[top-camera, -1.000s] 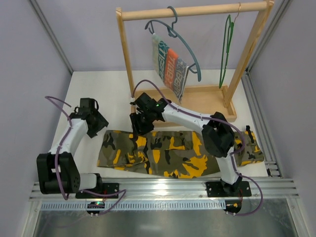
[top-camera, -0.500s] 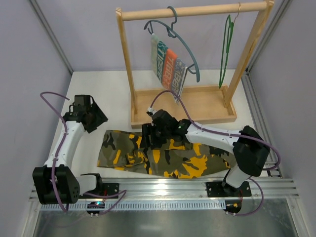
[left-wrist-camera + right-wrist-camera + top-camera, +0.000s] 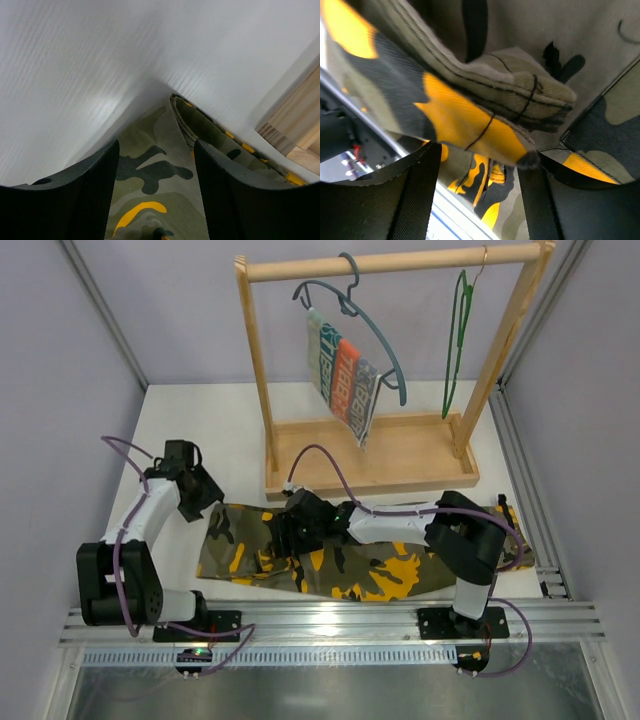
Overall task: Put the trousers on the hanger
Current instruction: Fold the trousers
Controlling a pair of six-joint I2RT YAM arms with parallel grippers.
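The camouflage trousers lie flat along the table's front, in front of the rack. The green hanger hangs on the rack's bar at the right, with nothing on it. My left gripper is low at the trousers' left end, open; in the left wrist view its gripper straddles the trousers' folded corner. My right gripper is down on the left half of the trousers. Its gripper is open, and a raised fold of the trousers sits just past the fingertips, touching the right one.
The wooden rack stands behind the trousers, and its base corner shows near my left gripper. A blue-grey hanger with a striped cloth hangs on the left of the bar. A metal rail runs along the front edge.
My right gripper came down from beside the rack's base onto the trousers and opened wider. My left gripper barely moved, staying at the trousers' left end.
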